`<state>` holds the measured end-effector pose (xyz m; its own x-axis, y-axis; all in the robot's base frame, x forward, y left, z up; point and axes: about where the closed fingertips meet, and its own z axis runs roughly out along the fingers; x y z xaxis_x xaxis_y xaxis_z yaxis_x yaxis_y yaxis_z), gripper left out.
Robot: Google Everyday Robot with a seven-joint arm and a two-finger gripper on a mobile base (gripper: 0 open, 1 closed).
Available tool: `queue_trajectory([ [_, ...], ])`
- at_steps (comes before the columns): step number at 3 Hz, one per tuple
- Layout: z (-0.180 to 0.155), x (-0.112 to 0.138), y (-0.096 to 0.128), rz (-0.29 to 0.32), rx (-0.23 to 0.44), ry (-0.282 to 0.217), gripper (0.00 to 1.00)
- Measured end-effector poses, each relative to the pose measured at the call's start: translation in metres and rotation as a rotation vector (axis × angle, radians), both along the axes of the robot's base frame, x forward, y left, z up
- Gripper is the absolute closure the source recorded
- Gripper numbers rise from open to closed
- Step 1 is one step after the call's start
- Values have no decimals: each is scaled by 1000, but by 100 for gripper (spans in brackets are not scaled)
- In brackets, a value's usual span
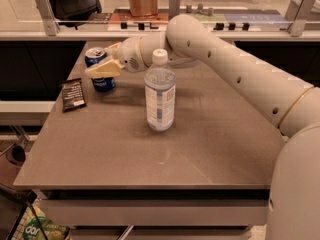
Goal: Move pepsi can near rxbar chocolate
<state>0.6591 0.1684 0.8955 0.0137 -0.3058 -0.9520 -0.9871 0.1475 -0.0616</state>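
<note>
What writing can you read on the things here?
Nothing reads clearly.
pepsi can: white marks, blurred; the hand is at it.
rxbar chocolate: faint white lettering, unreadable.
water bottle label: print too blurred.
green packet, lower left: white letters, unclear.

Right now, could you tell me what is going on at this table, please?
A white robot arm reaches across the grey table to the small blue pepsi can with a silver top, which stands near the far left corner. Its gripper is at the can, around mid-height. The flat rxbar chocolate in a dark wrapper lies just left of the can, apart from it, by the table's left edge. A clear plastic water bottle with a white cap stands upright mid-table.
</note>
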Motion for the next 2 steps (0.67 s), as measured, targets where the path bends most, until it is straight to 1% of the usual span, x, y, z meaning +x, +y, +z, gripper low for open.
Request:
queue_trajectory([
  [1,0,-1,2,4,0,1,0],
  [2,0,-1,2,4,0,1,0],
])
